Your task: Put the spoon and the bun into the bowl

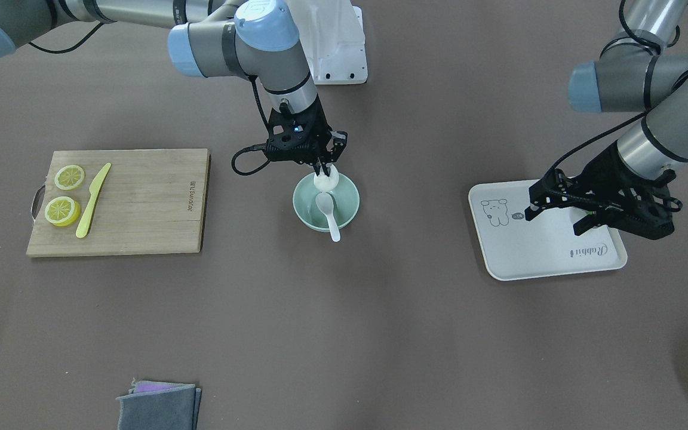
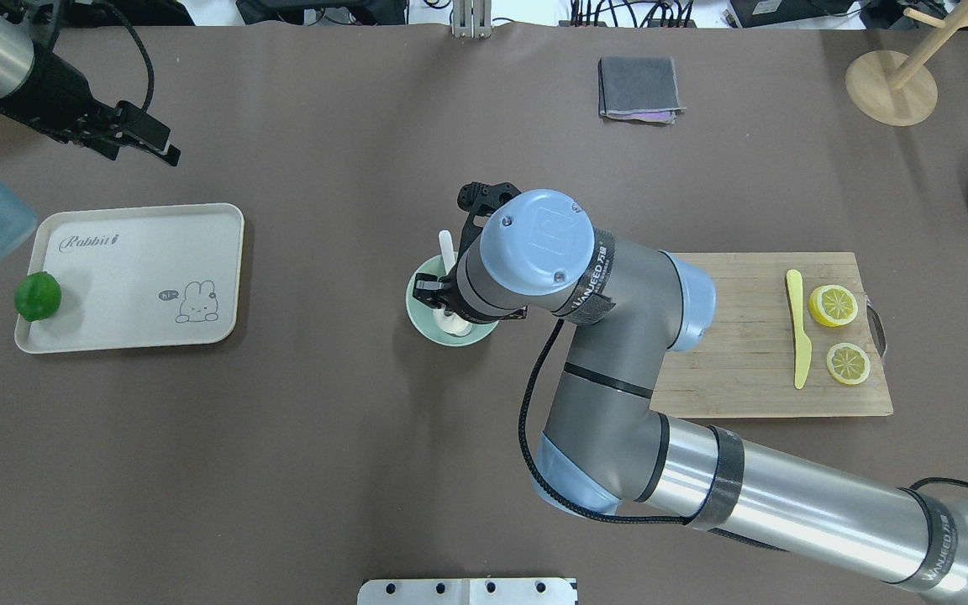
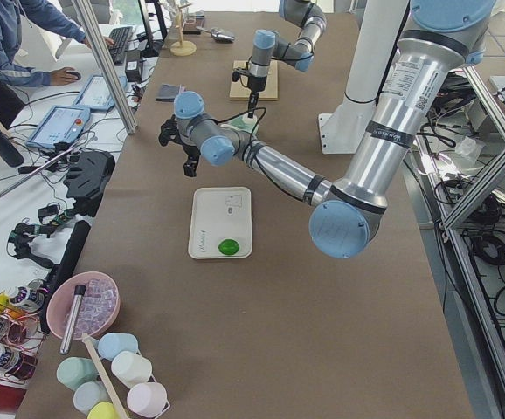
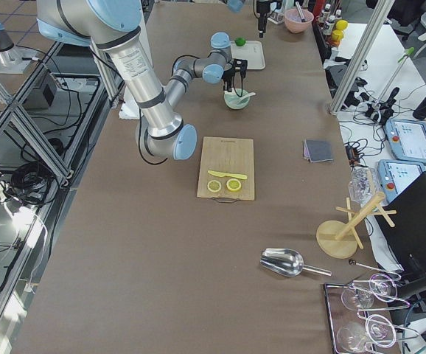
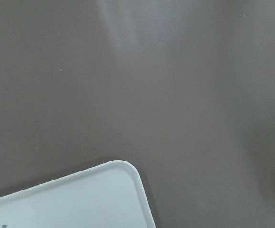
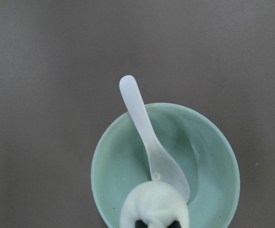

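The pale mint-green bowl (image 1: 348, 202) stands mid-table, also in the overhead view (image 2: 419, 304) and the right wrist view (image 6: 209, 161). The white spoon (image 1: 327, 212) lies in it, scoop down inside and handle over the rim (image 6: 144, 128). My right gripper (image 1: 323, 170) is shut on the white bun (image 1: 326, 181) and holds it just over the bowl's rim on the robot's side; the bun fills the bottom of the right wrist view (image 6: 154, 206). My left gripper (image 1: 553, 222) is open and empty above the beige tray (image 1: 535, 254).
A green lime (image 2: 38, 296) sits on the tray (image 2: 131, 269). A wooden cutting board (image 1: 147, 203) holds two lemon slices (image 1: 69, 177) and a yellow knife (image 1: 92, 200). A folded grey cloth (image 1: 159, 403) lies near the far table edge.
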{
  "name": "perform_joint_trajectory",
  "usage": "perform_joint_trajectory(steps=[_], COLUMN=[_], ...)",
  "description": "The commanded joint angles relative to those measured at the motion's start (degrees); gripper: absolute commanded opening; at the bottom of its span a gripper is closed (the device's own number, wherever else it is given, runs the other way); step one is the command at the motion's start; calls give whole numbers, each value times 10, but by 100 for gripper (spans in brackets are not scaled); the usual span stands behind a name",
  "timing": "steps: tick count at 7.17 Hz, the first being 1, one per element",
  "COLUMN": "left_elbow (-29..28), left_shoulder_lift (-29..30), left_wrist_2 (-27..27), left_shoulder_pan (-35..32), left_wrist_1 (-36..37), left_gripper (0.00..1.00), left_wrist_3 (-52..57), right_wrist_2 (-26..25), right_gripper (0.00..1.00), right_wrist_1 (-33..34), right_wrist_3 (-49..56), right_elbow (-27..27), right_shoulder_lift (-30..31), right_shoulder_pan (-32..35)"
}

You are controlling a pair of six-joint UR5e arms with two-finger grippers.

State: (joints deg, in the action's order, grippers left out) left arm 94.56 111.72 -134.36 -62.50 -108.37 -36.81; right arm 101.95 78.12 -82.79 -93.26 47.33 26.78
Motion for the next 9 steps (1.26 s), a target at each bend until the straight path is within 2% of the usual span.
perform_joint_trajectory(steps=[1,2,4,6,7,9], left_elbow=[-1,-1,3,-2,-6,-2], left_shoulder_lift=[-7,-7,-25,-81,-116,-201], left_wrist_2=[-1,-3,-3,3,2,-1], left_shoulder_pan=[-3,-11,-48,-103,-133,-161], left_wrist_1=[2,11,53,65,64,65], left_gripper=[98,98,98,98,98,98], left_wrist_3=[2,7,88,226,271,331], right_wrist_2=[28,84,163,185,215,271], right_gripper=[100,100,100,100,100,100], right_wrist_1=[8,7,8,7,7,8], right_wrist_3=[11,36,144,233,286,457], right_elbow=[-41,-79,-145,-207,-221,-215], right_shoulder_lift=[26,71,179,296,351,430], right_shoulder_pan=[31,75,159,216,260,359])
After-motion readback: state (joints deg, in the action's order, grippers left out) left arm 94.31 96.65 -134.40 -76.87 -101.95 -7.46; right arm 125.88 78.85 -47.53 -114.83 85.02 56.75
